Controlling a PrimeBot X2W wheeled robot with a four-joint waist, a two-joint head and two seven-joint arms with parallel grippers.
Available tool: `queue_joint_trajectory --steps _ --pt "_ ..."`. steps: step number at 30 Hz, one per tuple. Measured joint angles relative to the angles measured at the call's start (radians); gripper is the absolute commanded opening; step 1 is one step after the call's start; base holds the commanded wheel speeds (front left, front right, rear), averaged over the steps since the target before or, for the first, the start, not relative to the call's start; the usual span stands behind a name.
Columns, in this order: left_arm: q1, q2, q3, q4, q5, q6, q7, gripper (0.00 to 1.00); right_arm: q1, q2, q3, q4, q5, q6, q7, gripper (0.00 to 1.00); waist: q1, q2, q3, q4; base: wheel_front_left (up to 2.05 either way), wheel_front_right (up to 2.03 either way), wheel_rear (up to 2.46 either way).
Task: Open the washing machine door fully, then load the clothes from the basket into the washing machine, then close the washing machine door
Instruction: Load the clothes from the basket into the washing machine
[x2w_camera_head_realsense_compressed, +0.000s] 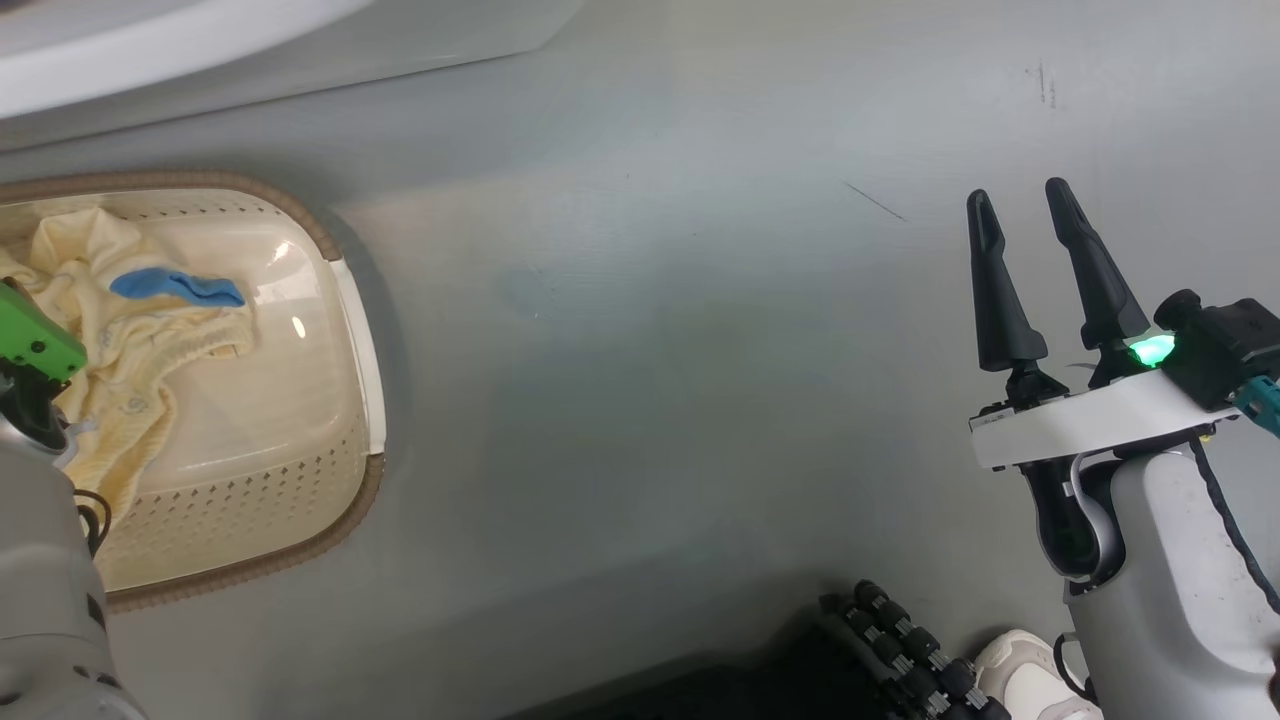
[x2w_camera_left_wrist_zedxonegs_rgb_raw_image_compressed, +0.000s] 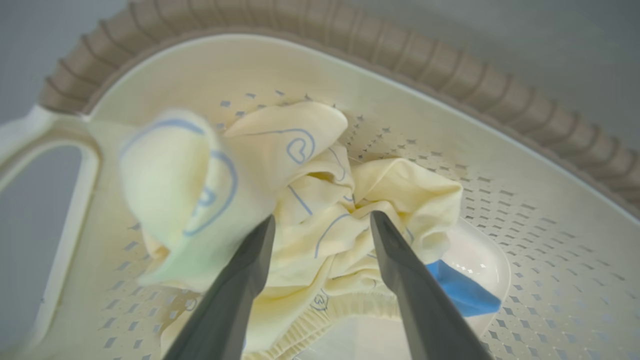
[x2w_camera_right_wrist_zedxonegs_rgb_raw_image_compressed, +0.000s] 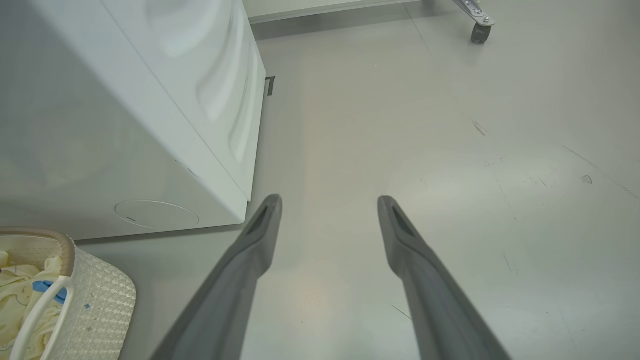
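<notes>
One basket (x2w_camera_left_wrist_zedxonegs_rgb_raw_image_compressed: 525, 200) is seen, crumpled clothes (x2w_camera_left_wrist_zedxonegs_rgb_raw_image_compressed: 280, 145) heaped inside, their number untellable. The left gripper (x2w_camera_left_wrist_zedxonegs_rgb_raw_image_compressed: 322, 220) is held spread over them; the right gripper (x2w_camera_right_wrist_zedxonegs_rgb_raw_image_compressed: 330, 200) is spread, empty.

Cream clothes (x2w_camera_left_wrist_zedxonegs_rgb_raw_image_compressed: 320, 240), blue patch, crumpled in brown-rimmed basket (x2w_camera_head_realsense_compressed: 250, 485) near white washing machine (x2w_camera_right_wrist_zedxonegs_rgb_raw_image_compressed: 100, 125).

The clothes (x2w_camera_left_wrist_zedxonegs_rgb_raw_image_compressed: 320, 235) are soft matt cloth, the perforated basket (x2w_camera_head_realsense_compressed: 250, 490) glossy plastic, the washing machine (x2w_camera_right_wrist_zedxonegs_rgb_raw_image_compressed: 210, 75) smooth and glossy, the floor (x2w_camera_head_realsense_compressed: 700, 400) smooth and lightly scuffed.
</notes>
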Motion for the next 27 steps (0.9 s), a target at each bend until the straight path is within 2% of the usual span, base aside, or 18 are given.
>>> queue_joint_trajectory --steps 27 --pt "-0.067 0.000 0.177 0.028 0.156 0.000 -0.022 1.00 -0.022 -0.001 0.014 -0.004 0.002 0.000 0.000 1.00 0.0000 0.0000 0.062 -0.022 0.00 0.00 0.00"
